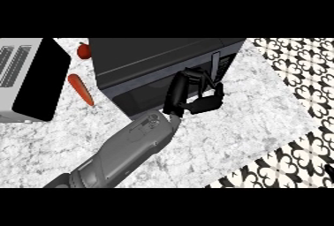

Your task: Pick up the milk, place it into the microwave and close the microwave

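Left hand (195, 99) fingers (177, 88) are bent, curled around the handle area of the microwave door (140, 95). Its upright handle (216, 62) lies at one o'clock. No milk shows; likely it is inside the microwave (157, 50).

Black microwave (157, 62) on counter, door shut.

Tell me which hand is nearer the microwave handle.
Only one hand shows, so the sides cannot be compared. Its arm enters from the lower left, and the hand sits at the microwave front, fingers by the handle. The other hand is out of view.
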Controlling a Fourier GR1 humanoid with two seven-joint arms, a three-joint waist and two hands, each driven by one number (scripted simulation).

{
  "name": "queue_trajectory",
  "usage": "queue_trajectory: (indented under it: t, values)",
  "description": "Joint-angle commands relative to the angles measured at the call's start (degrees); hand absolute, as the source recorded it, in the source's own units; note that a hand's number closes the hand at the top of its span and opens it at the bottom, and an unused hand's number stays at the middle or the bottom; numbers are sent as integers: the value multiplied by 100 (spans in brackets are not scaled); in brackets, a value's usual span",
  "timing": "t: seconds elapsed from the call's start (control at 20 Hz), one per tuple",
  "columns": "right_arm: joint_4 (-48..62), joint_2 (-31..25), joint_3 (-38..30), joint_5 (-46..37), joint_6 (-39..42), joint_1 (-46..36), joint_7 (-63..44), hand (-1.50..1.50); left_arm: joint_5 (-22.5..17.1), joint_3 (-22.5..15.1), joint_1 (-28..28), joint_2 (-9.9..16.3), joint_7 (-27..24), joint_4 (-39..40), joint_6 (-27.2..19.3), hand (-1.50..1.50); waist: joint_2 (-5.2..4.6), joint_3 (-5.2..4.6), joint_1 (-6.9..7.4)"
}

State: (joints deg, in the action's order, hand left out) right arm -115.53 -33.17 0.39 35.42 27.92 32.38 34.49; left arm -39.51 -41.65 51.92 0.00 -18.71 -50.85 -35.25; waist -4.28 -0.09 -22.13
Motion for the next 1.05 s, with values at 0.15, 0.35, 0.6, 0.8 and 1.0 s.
queue_trajectory:
  t: [0.15,0.35,0.6,0.8,1.0]
  values:
    - [-195,-115,-87,203,193,-23,39,-150,-267,116,360,0,-165,445,129,150,-87,8,-98]
    - [-196,-122,-13,438,297,73,-27,-150,-350,76,392,0,-326,479,99,150,-107,24,-153]
    - [-277,-250,-115,584,392,106,-93,-150,-489,45,417,0,-462,546,117,150,-91,23,-168]
    - [-362,-292,-136,646,403,167,-167,-150,-584,30,502,0,-479,658,83,150,-78,25,-191]
    - [-452,-341,-172,735,434,195,-229,-150,-683,-40,511,0,-557,695,68,150,-79,21,-234]
